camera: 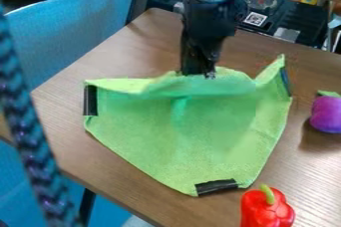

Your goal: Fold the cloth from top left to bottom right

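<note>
Braided blue cord (25, 121) runs down left of the green cloth (200, 131), real close up. Wooden table (73, 136) under the cloth, black gripper (198, 73) at its rumpled far edge, can't tell if it's pinching. Red pepper (266, 211) near its front corner, purple toy (326, 114) off right.

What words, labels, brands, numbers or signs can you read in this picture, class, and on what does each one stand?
No words, brands or numbers can be read.
Square black-and-white code sticker on the black equipment behind the brown wooden table: a pattern, too small to decode.
Pale grey rectangular patch near it: too blurred to tell whether it bears print.
Black strips on the bright green cloth: no writing can be made out.
</note>
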`<state>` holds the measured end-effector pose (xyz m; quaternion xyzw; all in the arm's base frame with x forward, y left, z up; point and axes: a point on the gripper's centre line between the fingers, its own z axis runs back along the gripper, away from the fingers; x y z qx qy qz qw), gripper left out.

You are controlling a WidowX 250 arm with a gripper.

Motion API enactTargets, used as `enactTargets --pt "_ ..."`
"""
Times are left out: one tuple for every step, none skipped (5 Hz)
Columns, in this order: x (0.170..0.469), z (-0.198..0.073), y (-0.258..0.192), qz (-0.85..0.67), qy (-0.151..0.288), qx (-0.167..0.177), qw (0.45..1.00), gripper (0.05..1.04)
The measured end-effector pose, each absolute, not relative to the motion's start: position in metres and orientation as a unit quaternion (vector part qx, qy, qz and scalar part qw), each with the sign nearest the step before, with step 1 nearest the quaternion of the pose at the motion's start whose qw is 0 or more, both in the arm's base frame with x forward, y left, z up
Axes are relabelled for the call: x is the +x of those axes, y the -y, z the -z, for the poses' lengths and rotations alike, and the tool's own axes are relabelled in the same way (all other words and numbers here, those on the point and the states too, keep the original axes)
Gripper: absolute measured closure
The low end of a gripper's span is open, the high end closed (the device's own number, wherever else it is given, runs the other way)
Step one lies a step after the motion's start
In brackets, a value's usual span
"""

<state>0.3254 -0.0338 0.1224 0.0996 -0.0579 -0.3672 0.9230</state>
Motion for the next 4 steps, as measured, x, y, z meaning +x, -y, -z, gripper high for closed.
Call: enactTargets --pt "0.314 -0.115 0.044 0.379 0.036 0.091 0.920 1.033" --pt "0.307 -0.113 0.052 0.383 0.027 0.087 0.919 1.033" --pt "0.297 -0.115 0.065 0.398 0.023 0.084 0.913 1.018" --pt "0.293 -0.114 0.068 0.408 0.014 0.072 0.910 0.882"
